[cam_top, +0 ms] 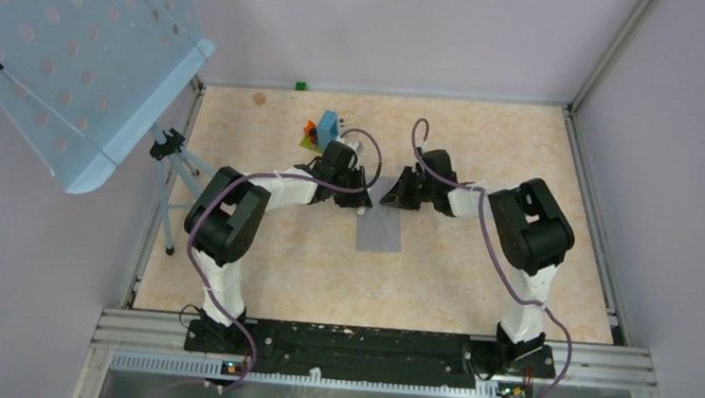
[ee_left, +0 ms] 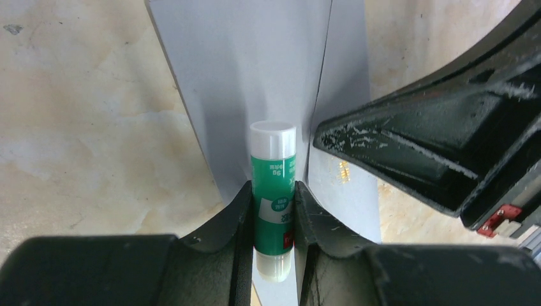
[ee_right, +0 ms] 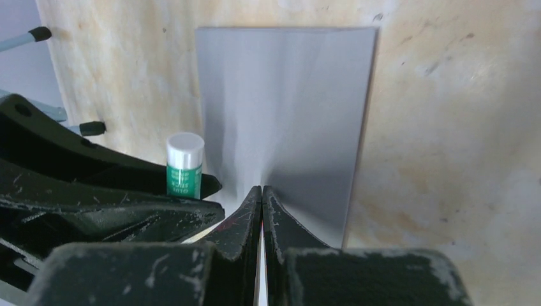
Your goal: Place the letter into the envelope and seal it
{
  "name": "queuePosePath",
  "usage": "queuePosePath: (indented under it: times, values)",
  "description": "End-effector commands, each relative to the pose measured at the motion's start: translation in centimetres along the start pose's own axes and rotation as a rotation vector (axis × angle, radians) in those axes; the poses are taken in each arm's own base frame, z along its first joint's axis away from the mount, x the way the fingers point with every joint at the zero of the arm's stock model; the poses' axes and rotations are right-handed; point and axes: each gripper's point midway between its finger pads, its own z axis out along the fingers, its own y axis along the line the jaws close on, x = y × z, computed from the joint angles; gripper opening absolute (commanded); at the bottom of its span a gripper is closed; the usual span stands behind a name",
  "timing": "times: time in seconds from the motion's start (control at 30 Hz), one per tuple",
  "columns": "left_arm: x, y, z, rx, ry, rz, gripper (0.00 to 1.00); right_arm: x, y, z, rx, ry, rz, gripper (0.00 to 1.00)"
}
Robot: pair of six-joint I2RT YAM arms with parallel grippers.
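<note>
While the envelope (cam_top: 379, 232) lies flat on the tan table (cam_top: 476, 266) betw. the 2 arms, its middle part is beneath the R gripper (ee_right: 261, 191), whose fingers are pressed together on the grey paper. A thin white sliver is visible betw. those fingers; its identity cannot be told. The L gripper (ee_left: 273, 188) is clenched on a glue stick (ee_left: 273, 150) (green label, white cap), the cap end protruding past the fingertips over the envelope; contact w/ the paper cannot be told. The 2 grippers are positioned just beside each other. A block cluster (cam_top: 321, 132) is located beyond the L gripper, apart from the envelope.
</note>
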Motion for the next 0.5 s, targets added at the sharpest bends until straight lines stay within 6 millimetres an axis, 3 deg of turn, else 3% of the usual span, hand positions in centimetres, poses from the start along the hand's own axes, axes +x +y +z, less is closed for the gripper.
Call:
queuePosePath:
  times: [0.0, 0.47]
  values:
    - [2.5, 2.6, 1.1, -0.088, 0.069, -0.045, 0.0, 2.0, 0.5, -0.6, -0.007, 0.026, -0.018, 0.0]
    - [2.6, 2.6, 1.3, -0.089, 0.066, -0.081, 0.0, 4.8, 0.0, -0.9, -0.007, 0.054, -0.018, 0.0]
